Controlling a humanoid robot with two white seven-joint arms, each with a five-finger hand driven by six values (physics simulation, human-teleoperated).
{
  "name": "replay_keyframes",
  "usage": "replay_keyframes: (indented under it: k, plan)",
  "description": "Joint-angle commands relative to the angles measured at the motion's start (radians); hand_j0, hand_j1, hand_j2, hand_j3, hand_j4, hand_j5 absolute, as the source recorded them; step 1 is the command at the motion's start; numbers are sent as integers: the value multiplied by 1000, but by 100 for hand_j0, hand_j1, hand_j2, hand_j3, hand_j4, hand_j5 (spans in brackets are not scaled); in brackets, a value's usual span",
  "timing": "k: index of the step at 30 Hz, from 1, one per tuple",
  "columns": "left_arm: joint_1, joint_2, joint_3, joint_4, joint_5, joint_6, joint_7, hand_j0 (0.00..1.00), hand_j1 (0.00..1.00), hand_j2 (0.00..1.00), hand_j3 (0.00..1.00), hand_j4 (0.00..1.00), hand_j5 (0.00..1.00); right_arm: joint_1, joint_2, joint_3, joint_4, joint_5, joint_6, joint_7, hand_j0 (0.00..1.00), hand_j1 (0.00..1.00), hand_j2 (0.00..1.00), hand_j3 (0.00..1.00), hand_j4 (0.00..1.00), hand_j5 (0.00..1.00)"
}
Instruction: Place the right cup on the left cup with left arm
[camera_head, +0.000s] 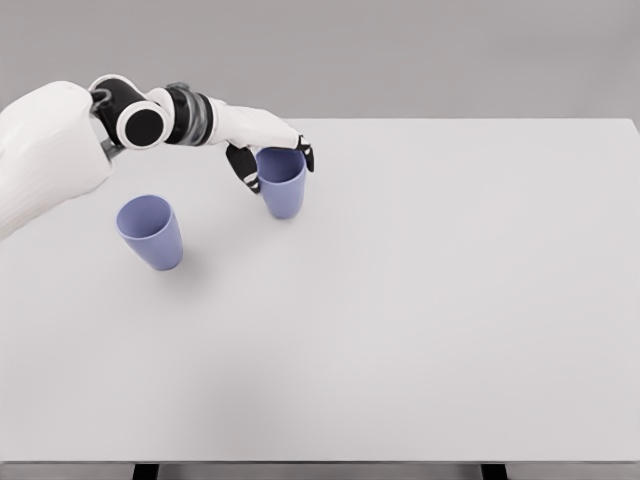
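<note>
Two blue-violet cups stand on the white table (420, 300). The left cup (152, 232) stands upright on its own at the left. The right cup (283, 186) is at the table's back, left of the middle, and still stands on the table. My left hand (275, 160) reaches in from the upper left and is shut on this cup near its rim, with dark fingertips (247, 172) on its left side and another on its right. The right arm is out of view.
The table's far edge runs just behind the held cup. Its front edge lies along the bottom of the picture, with two dark legs (145, 470) showing below.
</note>
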Motion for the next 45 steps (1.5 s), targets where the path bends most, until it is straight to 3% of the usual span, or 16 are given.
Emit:
replay_keyframes:
  k: [1, 25, 37, 45]
  plan:
    - [0, 16, 1, -26, 5, 1, 0, 74, 74, 74, 74, 74, 74, 0, 0, 0, 0, 0, 0, 0, 100, 100, 100, 100, 100, 100]
    - [-48, 285, 15, -362, 51, -1, 0, 74, 74, 74, 74, 74, 74, 0, 0, 0, 0, 0, 0, 0, 100, 100, 100, 100, 100, 100]
    - [-89, 377, 18, -425, 87, -4, 0, 73, 73, 73, 73, 73, 73, 0, 0, 0, 0, 0, 0, 0, 100, 100, 100, 100, 100, 100]
    - [-98, 463, 44, -470, 90, -77, 0, 73, 73, 73, 73, 73, 73, 0, 0, 0, 0, 0, 0, 0, 100, 100, 100, 100, 100, 100]
